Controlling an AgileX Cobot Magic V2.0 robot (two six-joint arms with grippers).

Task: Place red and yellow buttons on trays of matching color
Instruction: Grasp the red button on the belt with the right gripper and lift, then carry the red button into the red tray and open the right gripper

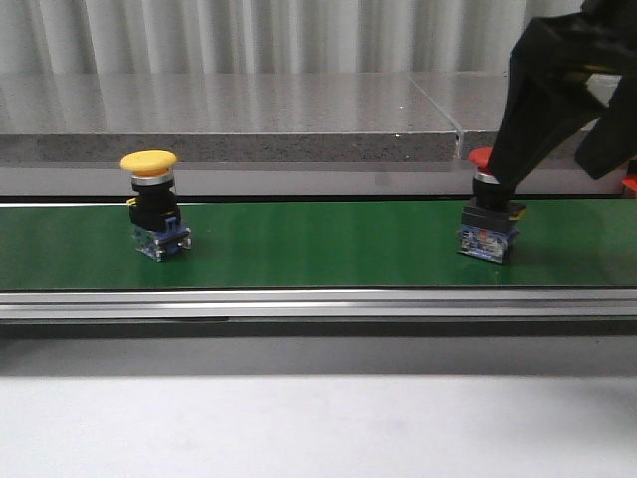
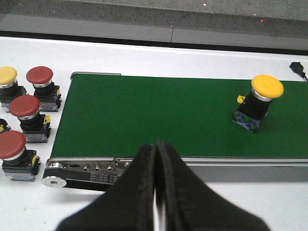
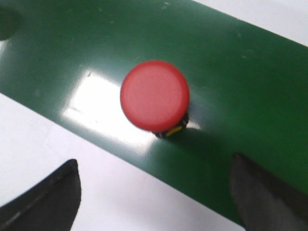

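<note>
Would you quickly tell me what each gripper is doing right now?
Left gripper: shut, holding nothing.
Right gripper: open above the red button, not gripping it.

Glossy green belt (image 1: 318, 244); smooth plastic red button (image 3: 154, 94); matt fingers (image 3: 45, 199)

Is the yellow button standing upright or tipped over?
Upright. The yellow button stands cap-up on its base on the green belt in both views.

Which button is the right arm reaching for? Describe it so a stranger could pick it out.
Find the green conveyor belt. Two push buttons stand on it; take the red-capped button under the black right arm, near the belt's right end. The other, the yellow-capped button, stands far to its left.
</note>
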